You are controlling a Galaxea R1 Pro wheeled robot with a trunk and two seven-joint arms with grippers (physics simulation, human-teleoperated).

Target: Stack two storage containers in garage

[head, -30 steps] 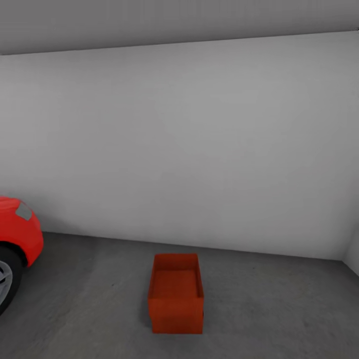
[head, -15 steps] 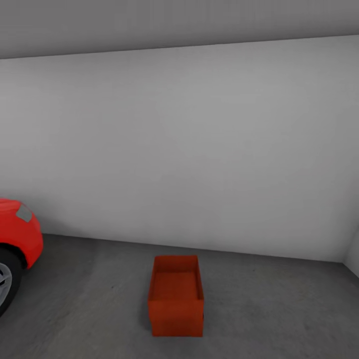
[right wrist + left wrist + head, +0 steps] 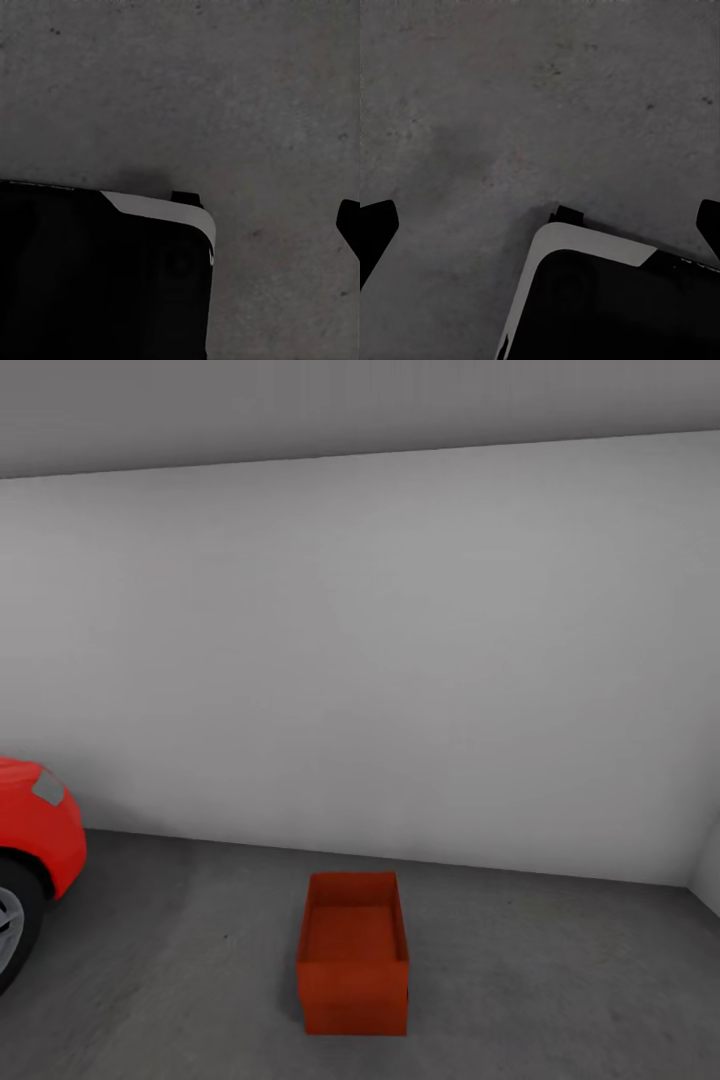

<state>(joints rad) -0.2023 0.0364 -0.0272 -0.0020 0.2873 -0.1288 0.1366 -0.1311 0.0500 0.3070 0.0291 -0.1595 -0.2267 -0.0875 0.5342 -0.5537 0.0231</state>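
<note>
From my head I see one orange-red bin (image 3: 354, 952) standing upright and open-topped on the grey concrete floor (image 3: 550, 980), out in the open and short of the white wall (image 3: 380, 650). A red car (image 3: 35, 835) noses in at the floor's left edge, well apart from the bin, with bare floor between them.

My left pincer (image 3: 540, 225) hangs over bare floor with its dark fingertips (image 3: 375, 225) spread wide and nothing between them, my own base (image 3: 607, 300) below. Of my right pincer one fingertip (image 3: 349, 221) shows over floor; I cannot tell its spread.
</note>
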